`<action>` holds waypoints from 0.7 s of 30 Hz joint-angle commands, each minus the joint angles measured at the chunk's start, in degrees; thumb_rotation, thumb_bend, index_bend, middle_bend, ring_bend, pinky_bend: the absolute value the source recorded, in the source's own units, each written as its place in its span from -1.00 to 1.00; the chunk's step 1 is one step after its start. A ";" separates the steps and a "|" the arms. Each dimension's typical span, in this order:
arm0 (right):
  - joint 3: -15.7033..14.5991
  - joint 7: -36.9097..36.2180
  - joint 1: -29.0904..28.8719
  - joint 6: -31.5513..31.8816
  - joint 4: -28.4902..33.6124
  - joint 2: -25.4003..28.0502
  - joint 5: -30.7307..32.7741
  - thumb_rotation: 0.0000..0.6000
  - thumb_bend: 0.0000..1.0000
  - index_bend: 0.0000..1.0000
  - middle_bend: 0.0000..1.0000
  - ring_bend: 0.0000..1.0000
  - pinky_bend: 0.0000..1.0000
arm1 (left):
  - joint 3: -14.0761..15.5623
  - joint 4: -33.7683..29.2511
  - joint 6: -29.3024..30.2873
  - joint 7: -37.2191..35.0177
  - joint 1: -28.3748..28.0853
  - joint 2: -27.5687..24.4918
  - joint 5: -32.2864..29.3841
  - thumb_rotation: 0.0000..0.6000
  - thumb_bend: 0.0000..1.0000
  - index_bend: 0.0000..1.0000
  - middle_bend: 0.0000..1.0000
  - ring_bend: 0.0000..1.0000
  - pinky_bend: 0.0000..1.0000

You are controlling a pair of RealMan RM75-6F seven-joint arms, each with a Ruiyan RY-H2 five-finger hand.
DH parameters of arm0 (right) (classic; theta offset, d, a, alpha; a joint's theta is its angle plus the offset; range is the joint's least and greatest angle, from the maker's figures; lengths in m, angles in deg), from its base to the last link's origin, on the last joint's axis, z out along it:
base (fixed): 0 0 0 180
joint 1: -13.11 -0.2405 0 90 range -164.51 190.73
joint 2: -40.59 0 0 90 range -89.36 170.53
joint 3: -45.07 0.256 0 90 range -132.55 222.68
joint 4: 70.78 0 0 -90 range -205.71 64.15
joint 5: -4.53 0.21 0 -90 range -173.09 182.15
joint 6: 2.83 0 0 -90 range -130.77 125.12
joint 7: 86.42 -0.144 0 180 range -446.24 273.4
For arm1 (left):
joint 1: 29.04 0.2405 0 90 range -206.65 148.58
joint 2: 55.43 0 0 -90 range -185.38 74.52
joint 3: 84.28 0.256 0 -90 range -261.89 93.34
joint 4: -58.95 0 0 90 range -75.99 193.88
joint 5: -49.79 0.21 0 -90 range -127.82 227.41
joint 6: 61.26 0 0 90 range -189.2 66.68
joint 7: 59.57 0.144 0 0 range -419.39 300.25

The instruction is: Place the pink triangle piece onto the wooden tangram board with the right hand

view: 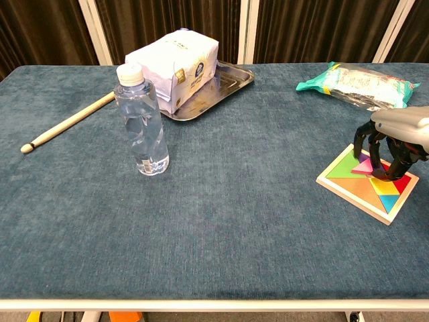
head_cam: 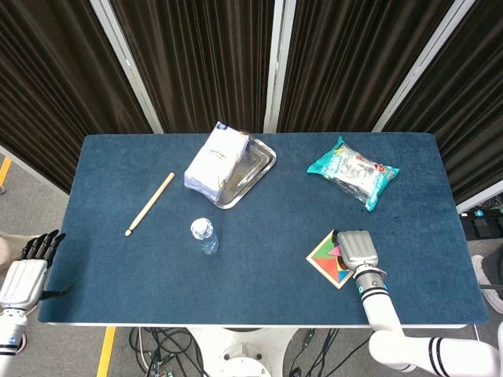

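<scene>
The robot's right hand (view: 395, 137) hovers palm-down over the wooden tangram board (view: 355, 188) near the table's front right, its dark fingers (view: 360, 139) curled downward around the pink triangle piece (view: 364, 166). The piece lies among the board's coloured tiles, though whether the fingertips grip it or merely touch it cannot be told from either view. The forearm reaches in from the table's near edge, seen from the head view as a white sleeve behind the hand (head_cam: 357, 249). The left hand (head_cam: 27, 271) hangs off the table's left front corner, fingers extended and holding nothing. The blue cloth-covered table (head_cam: 259, 298) stands before dark curtains (head_cam: 196, 55) with pale vertical frames.
</scene>
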 commanded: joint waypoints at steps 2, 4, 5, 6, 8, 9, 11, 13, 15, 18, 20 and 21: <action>0.18 -0.96 0.17 0.08 0.84 1.03 -0.86 1.00 -0.57 -0.52 -0.13 0.19 0.48 | 0.03 0.13 -0.10 0.02 -0.01 0.11 -0.02 1.00 -1.00 -0.91 -1.00 -1.00 -0.83; 0.17 -1.43 0.34 0.31 1.51 1.74 -1.56 1.00 -0.58 -0.55 -0.14 0.19 0.48 | 0.02 0.14 -0.11 0.08 -0.01 0.13 -0.02 1.00 -1.00 -0.91 -1.00 -1.00 -0.83; 0.17 -1.75 0.48 0.48 1.94 2.19 -2.03 1.00 -0.58 -0.56 -0.14 0.19 0.48 | 0.00 0.12 -0.09 0.10 -0.01 0.12 -0.03 1.00 -1.00 -0.91 -1.00 -1.00 -0.83; 0.14 -2.29 0.74 0.75 2.61 2.93 -2.79 1.00 -0.58 -0.56 -0.14 0.19 0.48 | -0.02 0.09 -0.05 0.09 0.02 0.10 -0.05 1.00 -1.00 -0.91 -1.00 -1.00 -0.83; 0.14 -3.19 1.18 1.19 3.55 4.33 -4.23 1.00 -0.58 -0.56 -0.14 0.19 0.48 | -0.02 0.04 -0.04 0.13 0.04 0.02 -0.06 1.00 -1.00 -0.91 -1.00 -1.00 -0.83; 0.10 -3.93 1.52 1.43 3.97 5.34 -5.46 1.00 -0.58 -0.57 -0.14 0.19 0.48 | -0.01 -0.01 -0.07 0.18 0.03 -0.03 -0.06 1.00 -1.00 -0.91 -1.00 -1.00 -0.83; -0.04 -5.61 2.11 1.32 4.01 6.85 -7.81 1.00 -0.59 -0.54 -0.14 0.19 0.48 | 0.00 -0.06 -0.09 0.22 0.01 -0.06 -0.02 1.00 -1.00 -0.91 -1.00 -1.00 -0.82; -0.37 -9.10 2.84 -0.08 2.64 8.29 -12.03 1.00 -0.60 -0.51 -0.19 0.13 0.45 | -0.01 -0.16 -0.13 0.37 -0.07 -0.01 0.06 1.00 -1.00 -0.91 -1.00 -1.00 -0.82; -1.31 -13.04 3.34 -2.21 -1.08 9.46 -18.20 1.00 -0.62 -0.50 -0.34 -0.14 0.25 | -0.05 -0.33 -0.25 0.65 -0.21 0.09 0.10 1.00 -1.00 -0.91 -1.00 -1.00 -0.82; -2.57 -20.48 3.33 -7.58 -6.73 10.36 -24.97 1.00 -0.65 -0.52 -0.70 -0.76 -0.47 | -0.05 -0.61 -0.63 1.11 -0.40 0.21 0.02 1.00 -1.00 -0.91 -1.00 -1.00 -0.81; -3.06 -27.03 2.85 -12.81 -9.91 11.11 -28.26 1.00 -0.61 -0.59 -0.93 -0.98 -0.89 | -0.02 -0.84 -0.87 1.50 -0.49 0.22 -0.06 1.00 -1.00 -0.91 -1.00 -1.00 -0.80; -3.17 -29.74 2.73 -14.67 -11.24 11.21 -29.36 1.00 -0.53 -0.62 -0.98 -1.00 -0.97 | -0.01 -0.98 -0.96 1.68 -0.52 0.18 -0.09 1.00 -1.00 -0.91 -1.00 -1.00 -0.80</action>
